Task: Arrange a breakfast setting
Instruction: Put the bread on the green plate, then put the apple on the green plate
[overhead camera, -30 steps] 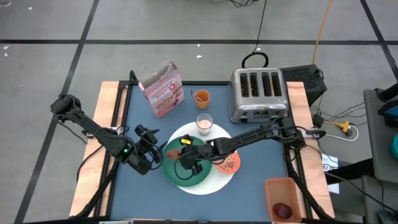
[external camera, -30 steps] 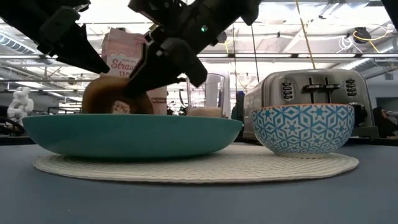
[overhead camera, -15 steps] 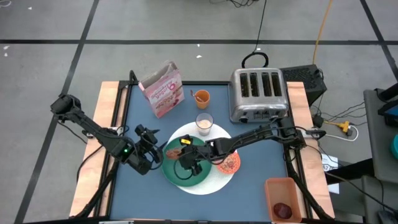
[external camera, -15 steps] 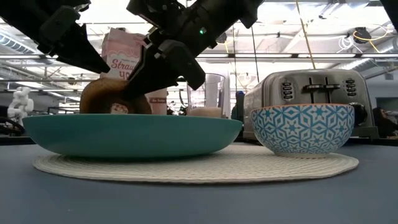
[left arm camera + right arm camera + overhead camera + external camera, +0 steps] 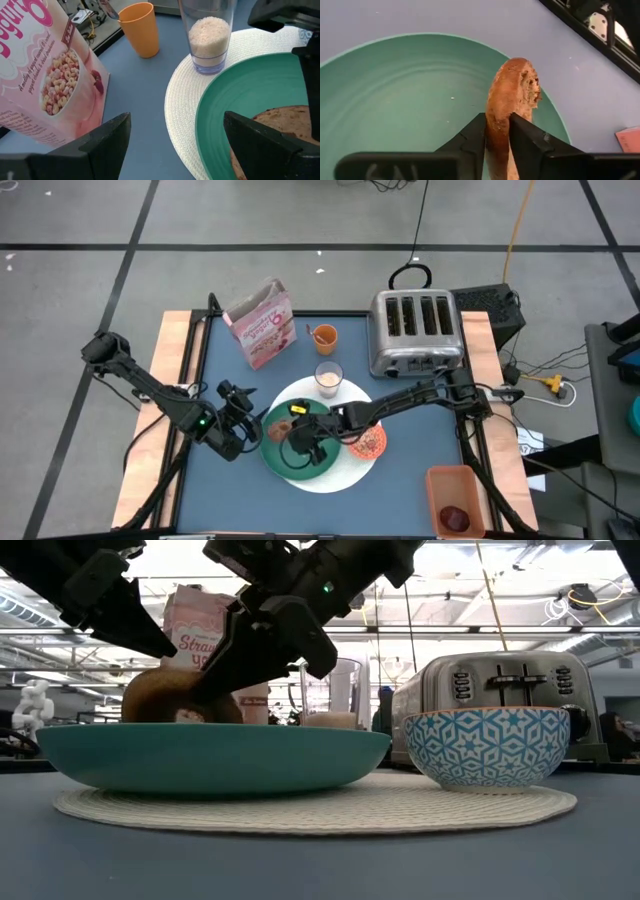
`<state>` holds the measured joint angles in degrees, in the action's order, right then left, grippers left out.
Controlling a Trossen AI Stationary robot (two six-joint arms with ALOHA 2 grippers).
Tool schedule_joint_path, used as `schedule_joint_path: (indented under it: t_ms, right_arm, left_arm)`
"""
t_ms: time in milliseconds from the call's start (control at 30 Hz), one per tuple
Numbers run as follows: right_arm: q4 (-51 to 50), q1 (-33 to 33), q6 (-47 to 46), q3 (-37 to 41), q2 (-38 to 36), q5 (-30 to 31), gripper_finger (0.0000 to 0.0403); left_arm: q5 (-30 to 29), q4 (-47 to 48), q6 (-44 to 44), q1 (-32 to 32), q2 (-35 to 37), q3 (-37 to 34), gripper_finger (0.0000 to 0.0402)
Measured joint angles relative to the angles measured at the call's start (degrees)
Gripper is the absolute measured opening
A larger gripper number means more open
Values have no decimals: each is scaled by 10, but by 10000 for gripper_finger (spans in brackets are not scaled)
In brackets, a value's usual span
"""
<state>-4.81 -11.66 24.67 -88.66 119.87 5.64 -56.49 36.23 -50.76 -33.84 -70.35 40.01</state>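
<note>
The table (image 5: 210, 480) carries the whole breakfast. On it, the toaster (image 5: 415, 330) stands at the far right with all four slots bare. The cereal box (image 5: 262, 322) stands upright at the far left, tilted a little; whether it is full I cannot tell.

The mat (image 5: 352, 470) lies in the middle, and the plate (image 5: 320, 468) sits on it. I judge the plate stiff and slick, so a bagel set on edge could roll or slide there.

The bin (image 5: 455, 495) at the near right corner holds the dark fruit (image 5: 455, 518). The bowl (image 5: 485, 745) sits on the mat just beside the plate; in the high view its inside shows only its red pattern. The glass (image 5: 209, 35) stands on the mat's far edge, filled low with something white and grainy. The cup (image 5: 142, 27) stands off the mat, between glass and box; a spoon stands in it.

The bagel (image 5: 512, 107) is over the plate, standing on edge, and my right claw (image 5: 496, 131) pinches it narrowly across its thickness, a finger on each flat face. It looks light and soft, with a rough crust that grips well; I would hold it at the ring, as now, and gently, since it would dent. My left claw (image 5: 175, 135) hangs wide and holds nothing, at the plate's left rim.
</note>
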Motion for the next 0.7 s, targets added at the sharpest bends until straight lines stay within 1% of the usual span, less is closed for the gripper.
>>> schedule_joint_path:
  t_ms: [100, 233, 300, 433, 600, 700]
  right_arm:
    - [-4, 0, 0, 0, 0, -3, 102]
    - [-3, 0, -1, 0, 0, -41, 137]
    - [-3, -1, -1, 0, 0, -44, 150]
    - [-2, -1, -4, 0, 0, -44, 170]
    - [-2, -1, -32, 0, 0, -44, 189]
    - [-2, -1, -54, 0, 0, -44, 194]
  left_arm:
    - [0, 0, 0, 0, 0, 0, 321]
    - [0, 0, 0, 0, 0, 0, 321]
    - [0, 0, 0, 0, 0, 0, 321]
    - [0, 0, 0, 0, 0, 0, 322]
    - [0, 0, 0, 0, 0, 0, 321]
    - [0, 0, 0, 0, 0, 0, 321]
